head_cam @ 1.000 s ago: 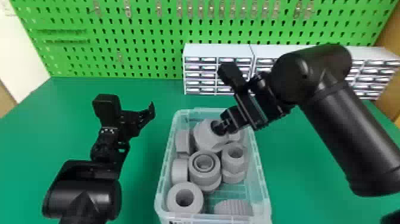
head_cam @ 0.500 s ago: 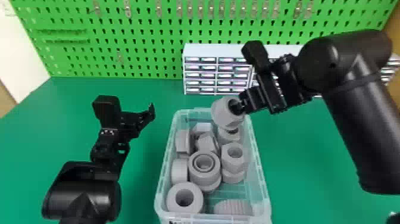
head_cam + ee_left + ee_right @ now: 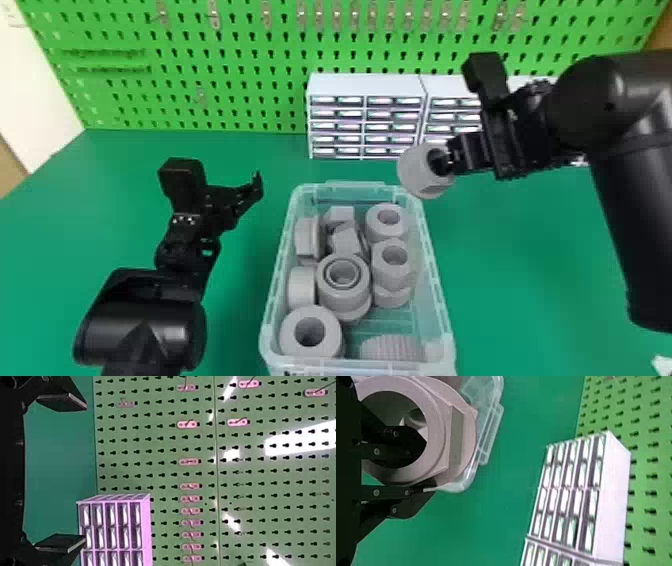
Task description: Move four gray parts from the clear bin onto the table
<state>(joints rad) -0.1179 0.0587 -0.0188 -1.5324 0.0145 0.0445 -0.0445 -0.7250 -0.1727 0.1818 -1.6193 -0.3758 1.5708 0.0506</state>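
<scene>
1. While the right gripper (image 3: 427, 471) pinches one wall of a gray part (image 3: 417, 172), one finger sits inside the bore and the other outside it.
2. Held part: raised, tilted, by the far right corner of the clear bin (image 3: 360, 367). Step in hand, as I judge it: carry to the table (image 3: 515, 280).
3. Method: keep the wall pinch firm and move the part sideways until its whole body is past the rim, then lower gently. Level it before contact; a tilted landing could roll it.
4. Release: ease the fingers apart, then back the inner one out along the bore. Pulling sideways would probably drag the part.
5. Remaining gray parts (image 3: 345, 300): lying in the bin, some stacked.
6. Left gripper (image 3: 85, 473): fingers spread wide, nothing between them, over the table left of the bin.
</scene>
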